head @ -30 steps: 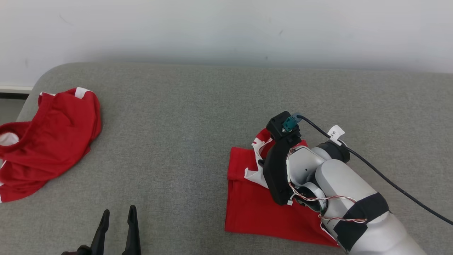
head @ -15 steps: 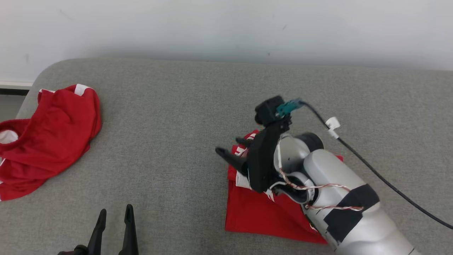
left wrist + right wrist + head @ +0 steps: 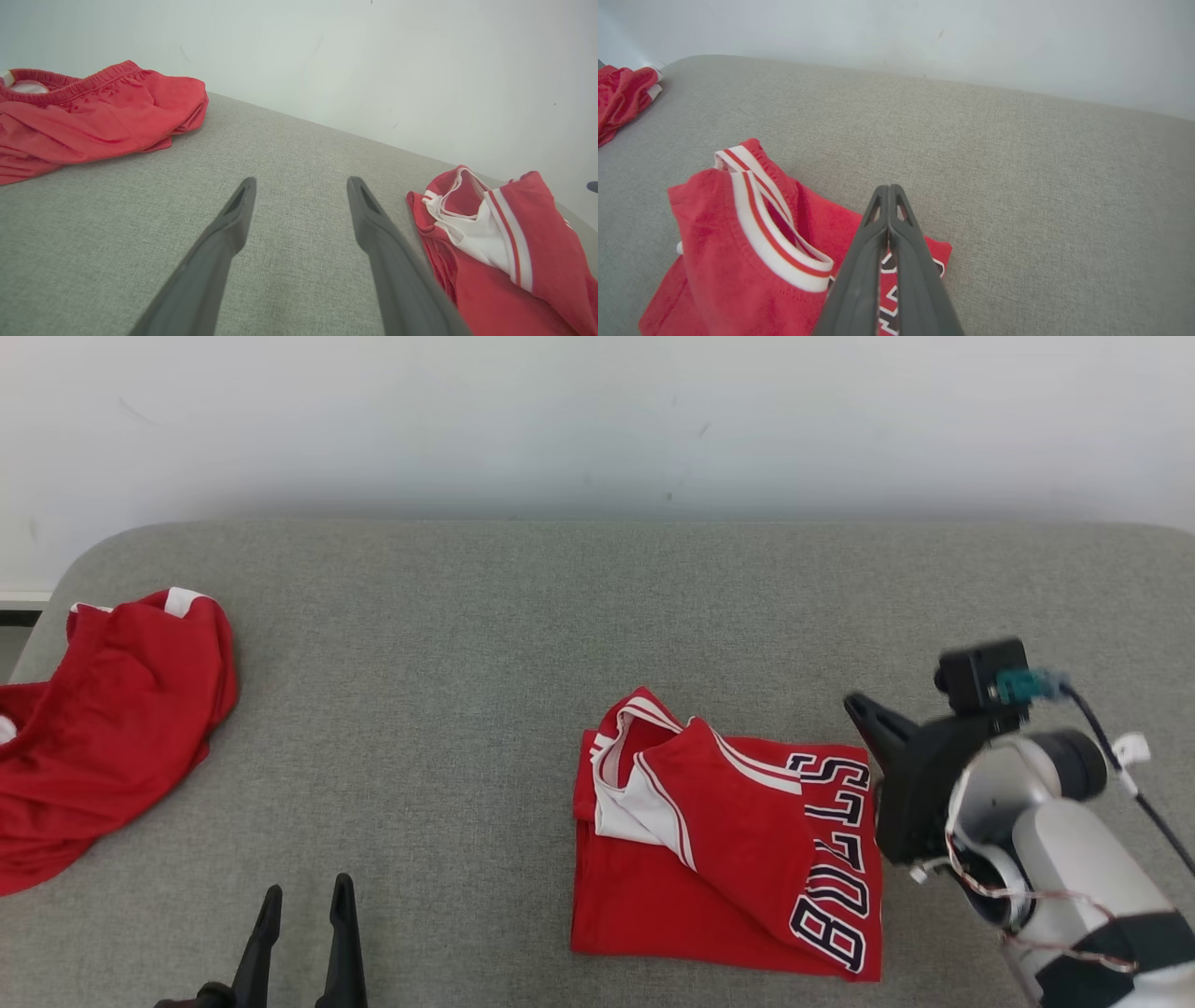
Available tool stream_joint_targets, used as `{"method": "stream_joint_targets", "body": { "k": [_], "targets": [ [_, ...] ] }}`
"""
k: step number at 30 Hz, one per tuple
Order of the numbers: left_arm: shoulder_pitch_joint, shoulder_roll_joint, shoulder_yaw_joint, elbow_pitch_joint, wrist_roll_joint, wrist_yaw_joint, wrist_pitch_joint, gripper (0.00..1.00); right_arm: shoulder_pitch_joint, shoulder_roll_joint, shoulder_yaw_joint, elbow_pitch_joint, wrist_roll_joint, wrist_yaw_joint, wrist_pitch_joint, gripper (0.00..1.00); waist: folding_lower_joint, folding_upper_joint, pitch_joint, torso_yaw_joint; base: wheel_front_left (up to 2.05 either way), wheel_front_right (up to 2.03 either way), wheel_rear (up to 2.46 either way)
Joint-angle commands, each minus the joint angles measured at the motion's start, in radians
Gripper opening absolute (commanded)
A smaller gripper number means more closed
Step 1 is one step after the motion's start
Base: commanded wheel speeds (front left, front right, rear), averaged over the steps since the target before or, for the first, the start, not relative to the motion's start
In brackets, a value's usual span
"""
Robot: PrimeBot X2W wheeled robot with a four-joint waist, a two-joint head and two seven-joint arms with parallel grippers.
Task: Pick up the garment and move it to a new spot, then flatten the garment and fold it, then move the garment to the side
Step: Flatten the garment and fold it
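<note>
Withdrawn from over the folded red jersey [image 3: 728,840], the right claw [image 3: 854,705] now sits off to the jersey's right, near its far right corner, where half a second ago its fingers were spread above the collar end. Its two fingers are pressed together with nothing between them, as the right wrist view shows plainly [image 3: 888,189]. The jersey lies on the grey fabric-covered tabletop [image 3: 485,644], right of centre, folded into a rough rectangle with a loose flap turned over on top, the white-and-red striped neckline at its far left corner and the dark white-edged lettering "BULLS" [image 3: 836,859] running along its right edge. The left claw [image 3: 309,889] rests at the lower left with its fingers spread wide and empty, well apart from the jersey, pointing across bare fabric [image 3: 301,182]. Crumpled red shorts [image 3: 103,737] with an elastic waistband lie in a heap at the tabletop's far left edge. A white wall [image 3: 597,420] stands behind.
</note>
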Motion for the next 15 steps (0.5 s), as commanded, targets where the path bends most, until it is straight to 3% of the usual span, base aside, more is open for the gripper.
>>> {"method": "stream_joint_targets", "body": {
  "k": [1,15],
  "targets": [
    [0.011,0.0,-0.001,-0.004,0.006,0.002,-0.003,1.0,0.013,0.002,-0.004,-0.003,-0.013,-0.002,-0.009,0.0,0.0,0.0,-0.001,-0.001,0.0,0.0,0.0],
    [0.013,0.012,0.003,-0.03,0.017,0.002,-0.003,1.0,0.175,0.092,-0.049,0.082,-0.21,-0.002,-0.178,0.0,0.0,0.0,0.002,0.003,0.0,0.0,0.0]
  ]
}}
